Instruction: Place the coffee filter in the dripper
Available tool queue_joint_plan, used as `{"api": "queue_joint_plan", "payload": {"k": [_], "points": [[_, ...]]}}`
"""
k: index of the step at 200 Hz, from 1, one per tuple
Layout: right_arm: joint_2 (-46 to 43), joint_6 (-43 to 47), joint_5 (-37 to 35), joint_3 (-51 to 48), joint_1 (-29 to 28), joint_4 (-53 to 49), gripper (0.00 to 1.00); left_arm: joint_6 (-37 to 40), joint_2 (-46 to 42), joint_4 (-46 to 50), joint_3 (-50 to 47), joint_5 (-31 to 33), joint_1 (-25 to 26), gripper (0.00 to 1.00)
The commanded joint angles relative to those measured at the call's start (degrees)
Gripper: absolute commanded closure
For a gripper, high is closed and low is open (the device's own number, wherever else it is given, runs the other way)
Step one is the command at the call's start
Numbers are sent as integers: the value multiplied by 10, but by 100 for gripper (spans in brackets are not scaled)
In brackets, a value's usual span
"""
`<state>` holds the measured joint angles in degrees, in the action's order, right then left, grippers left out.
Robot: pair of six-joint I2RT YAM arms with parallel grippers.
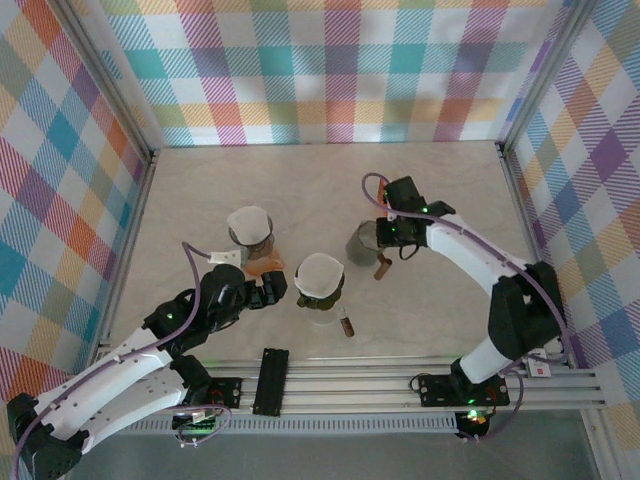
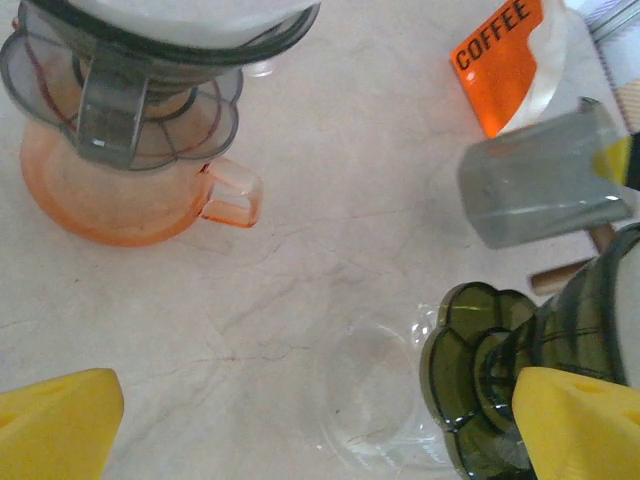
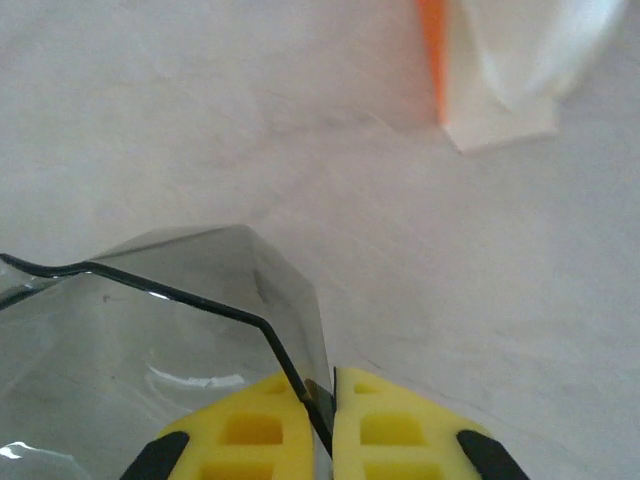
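The right gripper (image 3: 320, 410) is pressed together on the rim of the grey pitcher (image 3: 150, 330): one yellow finger (image 3: 245, 430) lies inside the wall and the other outside. In the top view this gripper (image 1: 380, 238) holds the grey pitcher (image 1: 362, 243) right of centre on the table (image 1: 450, 190), and the pitcher's brown handle (image 1: 383, 268) points toward the near edge. The left gripper (image 2: 320, 430) is spread wide and holds nothing; it hovers over the table between the orange cup (image 2: 110, 195) and the green dripper (image 2: 500, 385). A white filter (image 1: 250, 220) sits in the left dripper (image 2: 130, 110), which stands on the orange cup. A second filter (image 1: 320, 270) sits in the green dripper, which rests on a clear glass (image 2: 370, 400). An orange coffee bag (image 2: 500, 60) lies just beyond the grey pitcher.
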<state>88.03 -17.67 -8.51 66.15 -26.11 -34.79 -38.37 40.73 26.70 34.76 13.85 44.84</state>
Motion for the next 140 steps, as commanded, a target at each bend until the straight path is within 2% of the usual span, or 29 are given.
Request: {"api": "queue_joint_plan", "payload": {"k": [1,76,140], "points": [[-46,-15,-38,-37,9,-40,90,-14,10,30,21,10,-5,0],[-82,-28,-88,-100,18,-61,85,-43,30,62,18,2,-5,0],[-53,-41,-76,-101,18,-38,76,-53,37,74,20,-3,-5,0]]}}
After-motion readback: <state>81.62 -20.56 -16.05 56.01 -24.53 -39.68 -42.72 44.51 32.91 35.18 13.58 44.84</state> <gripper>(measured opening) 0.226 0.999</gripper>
